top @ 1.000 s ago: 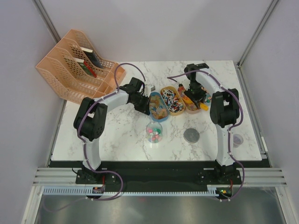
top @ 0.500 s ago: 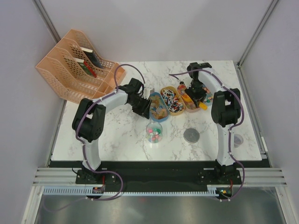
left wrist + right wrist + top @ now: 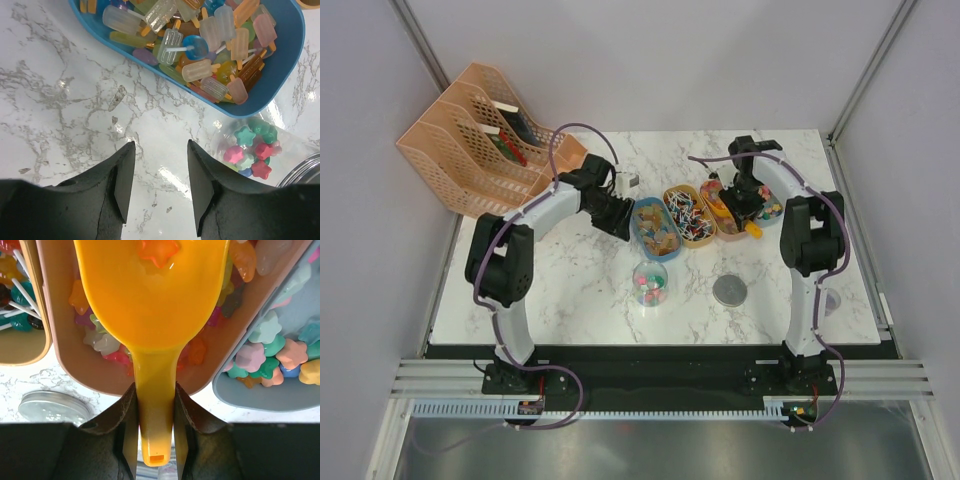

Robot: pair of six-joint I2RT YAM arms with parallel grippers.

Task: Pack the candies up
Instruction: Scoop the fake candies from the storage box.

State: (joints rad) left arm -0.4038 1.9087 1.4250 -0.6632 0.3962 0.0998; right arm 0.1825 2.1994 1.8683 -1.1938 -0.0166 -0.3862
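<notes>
Marble table (image 3: 570,290); scooping step in hand, cup part-filled.

Left gripper (image 3: 160,165) hangs released, holding nothing, over bare marble just left of the blue tray (image 3: 287,55) of lolly-shaped sweets. The cup (image 3: 650,283) stands near of that tray with a few star candies (image 3: 252,152) in it; most sweets lie in the trays. Right gripper (image 3: 152,405) is clenched on the handle of the orange scoop (image 3: 150,300), poised over the pink tray (image 3: 75,367), one orange star in its bowl. Judged: loading the scoop. Next calls for a fuller dig, a level lift, a carry left and near to the cup, then a slow tip; spill is the risk.
</notes>
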